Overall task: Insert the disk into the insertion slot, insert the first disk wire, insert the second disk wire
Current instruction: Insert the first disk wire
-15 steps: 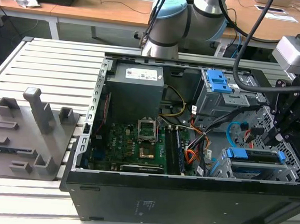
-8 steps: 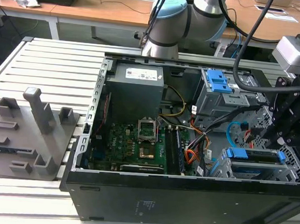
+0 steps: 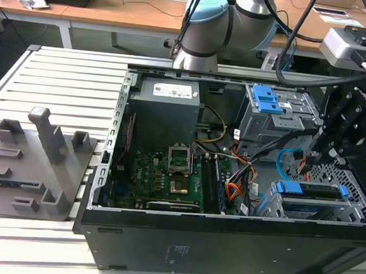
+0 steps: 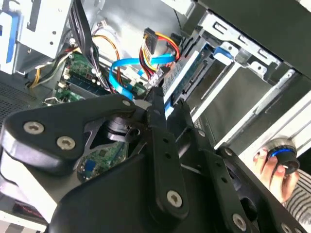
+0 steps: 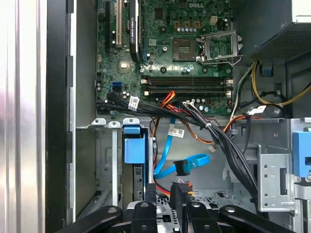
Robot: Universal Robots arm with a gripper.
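Pincer (image 3: 313,151) over disk (image 3: 312,190), second disk wire (image 5: 197,159) beside

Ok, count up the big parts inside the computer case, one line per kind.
Power supply: 1
Motherboard: 1
Drive cages: 2
Disk: 1
Total: 5
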